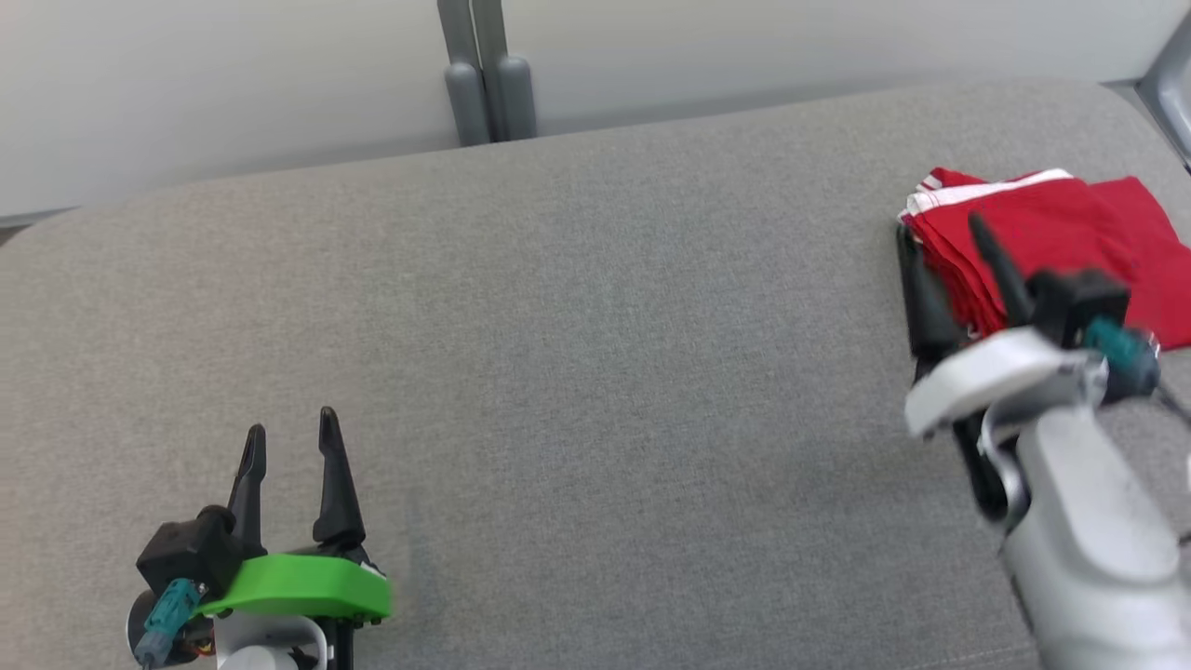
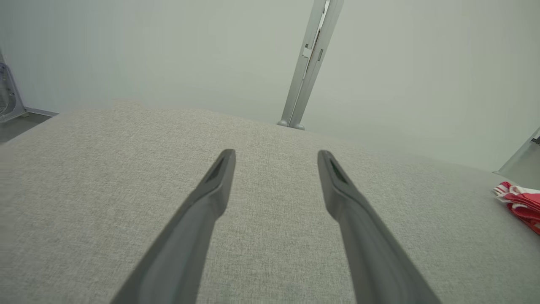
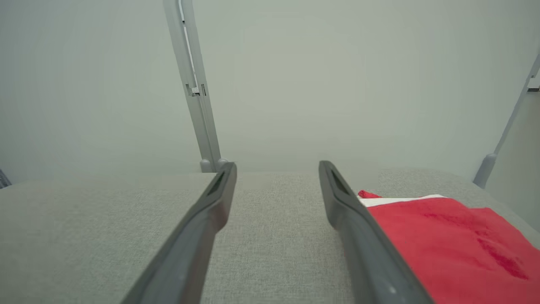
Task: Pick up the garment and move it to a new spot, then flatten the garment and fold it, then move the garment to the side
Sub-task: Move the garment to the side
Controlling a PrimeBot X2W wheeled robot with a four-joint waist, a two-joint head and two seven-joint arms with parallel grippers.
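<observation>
Right end effector [image 1: 938, 226] spread, held well above the edge of the folded red garment [image 1: 1070, 214], so lift straight away without snagging those layers.

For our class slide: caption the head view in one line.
Folded red garment at the grey surface's right; right gripper open at its edge, left gripper open, far off.

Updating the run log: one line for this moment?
garment: folded, far right of grey cushion | left gripper: open, empty | right gripper: open, at garment's edge, empty
</observation>
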